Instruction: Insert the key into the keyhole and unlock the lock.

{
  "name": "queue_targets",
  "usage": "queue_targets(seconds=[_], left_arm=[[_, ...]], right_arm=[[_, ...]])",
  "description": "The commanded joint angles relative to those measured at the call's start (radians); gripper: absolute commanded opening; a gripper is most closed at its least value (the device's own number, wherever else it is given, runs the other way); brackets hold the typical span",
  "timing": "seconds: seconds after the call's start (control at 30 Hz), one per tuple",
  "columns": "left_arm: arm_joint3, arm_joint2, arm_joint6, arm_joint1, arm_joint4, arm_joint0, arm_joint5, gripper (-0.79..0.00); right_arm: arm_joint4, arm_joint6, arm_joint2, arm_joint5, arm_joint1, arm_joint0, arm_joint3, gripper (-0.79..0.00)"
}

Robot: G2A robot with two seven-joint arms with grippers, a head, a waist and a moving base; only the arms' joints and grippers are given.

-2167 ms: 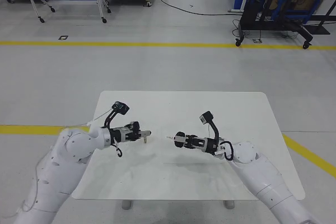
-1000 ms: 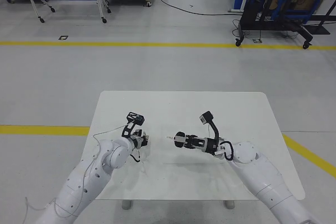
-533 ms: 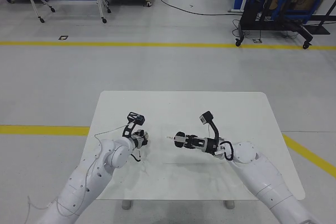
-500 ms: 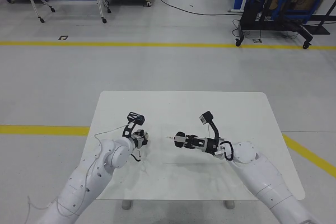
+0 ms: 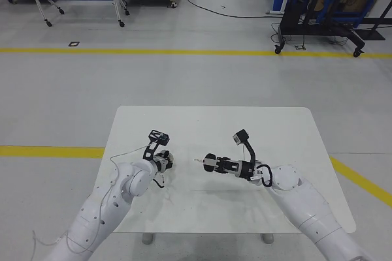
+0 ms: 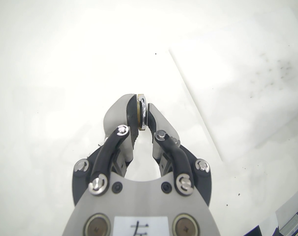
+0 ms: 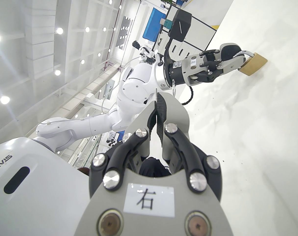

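My left gripper [image 5: 165, 160] is at the table's middle left, pointing down and shut on a brass padlock [image 5: 170, 160]. In the left wrist view the padlock [image 6: 141, 112] shows edge-on with its steel shackle clamped between the pads of the gripper [image 6: 142, 109]. The right wrist view has the padlock [image 7: 254, 64] resting with its base on the tabletop, the left gripper [image 7: 240, 58] gripping its top. My right gripper [image 5: 208, 162] hovers a short way to the right of the lock, shut on a thin key [image 5: 198, 160] that points at it. The key [image 7: 155, 94] sticks out past my right gripper's tips [image 7: 156, 101].
The white table [image 5: 248, 124] carries nothing else. A thin seam [image 6: 195, 109] runs across its top close to the lock. There is free surface behind and to the right of both arms. Wheeled racks stand far off on the floor.
Since 2.2 s ago my left arm swung its elbow inward and turned the gripper down, taking hold of the padlock on the tabletop. In the last second it has barely shifted. The right arm has kept still.
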Motion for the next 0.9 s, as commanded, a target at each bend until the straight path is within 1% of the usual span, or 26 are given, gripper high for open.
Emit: queue_targets(seconds=[0.0, 0.4, 0.57, 0.7, 0.87], left_arm=[[0.005, 0.0, -0.005, -0.002, 0.008, -0.002, 0.001, -0.785], [0.028, -0.006, -0.007, -0.014, 0.014, -0.014, -0.004, -0.785], [0.025, -0.031, 0.012, -0.015, -0.027, -0.009, -0.035, -0.785], [0.004, -0.048, 0.058, -0.009, 0.005, 0.003, -0.078, -0.785], [0.004, -0.048, 0.058, -0.009, 0.005, 0.003, -0.078, -0.785]], right_arm=[[0.0, 0.0, 0.0, 0.0, 0.0, 0.0, 0.0, -0.785], [0.0, 0.0, 0.0, 0.0, 0.0, 0.0, 0.0, -0.785], [0.0, 0.0, 0.0, 0.0, 0.0, 0.0, 0.0, -0.785], [0.0, 0.0, 0.0, 0.0, 0.0, 0.0, 0.0, -0.785], [0.0, 0.0, 0.0, 0.0, 0.0, 0.0, 0.0, -0.785]])
